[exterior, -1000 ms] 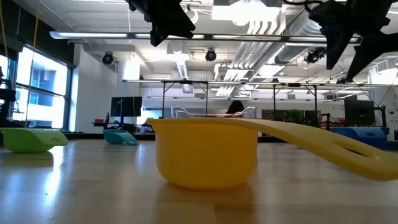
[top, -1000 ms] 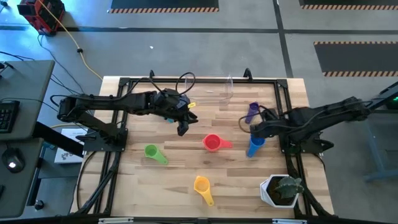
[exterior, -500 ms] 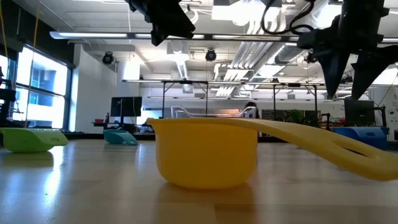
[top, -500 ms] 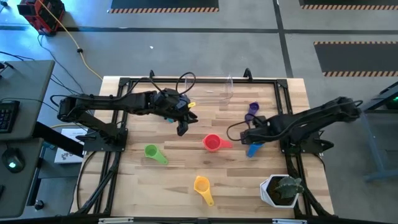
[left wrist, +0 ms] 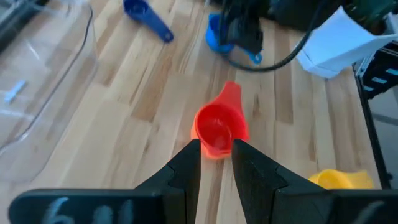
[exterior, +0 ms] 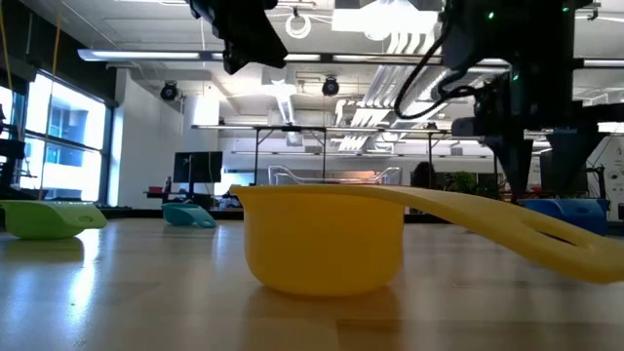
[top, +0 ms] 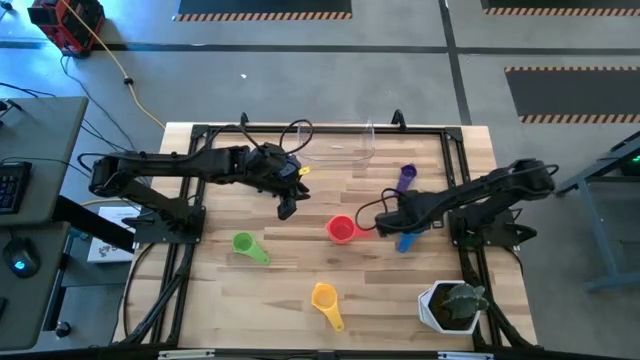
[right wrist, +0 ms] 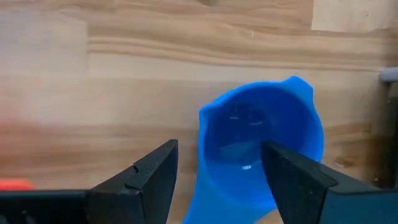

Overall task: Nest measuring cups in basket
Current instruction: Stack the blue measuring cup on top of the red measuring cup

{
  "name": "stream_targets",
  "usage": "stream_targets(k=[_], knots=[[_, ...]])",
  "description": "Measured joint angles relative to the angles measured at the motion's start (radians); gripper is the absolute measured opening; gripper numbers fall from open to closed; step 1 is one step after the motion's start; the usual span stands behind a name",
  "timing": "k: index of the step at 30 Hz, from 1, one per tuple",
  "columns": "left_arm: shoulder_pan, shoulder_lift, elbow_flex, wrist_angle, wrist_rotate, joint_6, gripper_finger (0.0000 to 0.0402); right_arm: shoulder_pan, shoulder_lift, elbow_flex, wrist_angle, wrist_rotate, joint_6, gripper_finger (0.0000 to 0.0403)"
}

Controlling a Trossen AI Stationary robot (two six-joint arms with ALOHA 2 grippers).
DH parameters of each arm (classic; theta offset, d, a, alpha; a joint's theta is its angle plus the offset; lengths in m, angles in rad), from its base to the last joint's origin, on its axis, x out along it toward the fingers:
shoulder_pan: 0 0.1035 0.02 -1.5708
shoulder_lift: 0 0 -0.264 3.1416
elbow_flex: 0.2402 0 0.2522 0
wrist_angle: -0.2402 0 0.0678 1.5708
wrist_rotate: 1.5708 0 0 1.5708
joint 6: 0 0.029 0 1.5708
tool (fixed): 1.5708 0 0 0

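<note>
Wooden table (top: 300,260) | right gripper (right wrist: 217,171) spread, just over blue cup (right wrist: 261,149) | left gripper (left wrist: 216,163) nearly closed

around the table

we see a wooden table (top: 300,270) with a black frame along its edges. near its right front corner stands a white pot (top: 440,310) holding a green plant (top: 463,297). on the grey floor off the far left corner sits a red device (top: 67,22), with a yellow cable (top: 110,55) running from it toward the table. at the left edge a desk (top: 30,190) carries a keyboard (top: 10,185) and a mouse (top: 17,265). hazard-striped mats (top: 265,10) lie beyond the table.
</note>
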Motion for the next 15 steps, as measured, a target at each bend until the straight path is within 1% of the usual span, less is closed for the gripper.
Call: stream_targets(k=[6, 8, 11, 15], knots=[[0.001, -0.007, 0.000, -0.026, 0.000, 0.020, 0.0081, -0.036, 0.060, 0.000, 0.038, -0.004, -0.004, 0.0221], [0.001, -0.007, 0.000, -0.036, 0.000, 0.020, 0.0081, -0.043, 0.071, 0.000, 0.046, -0.009, -0.006, 0.0214], [0.001, -0.007, 0.000, -0.039, -0.001, 0.021, 0.0081, -0.049, 0.078, 0.000, 0.053, -0.024, -0.006, 0.0183], [0.001, -0.007, 0.000, -0.046, -0.002, 0.034, 0.0081, -0.055, 0.078, 0.000, 0.051, -0.042, -0.006, 0.0121]])
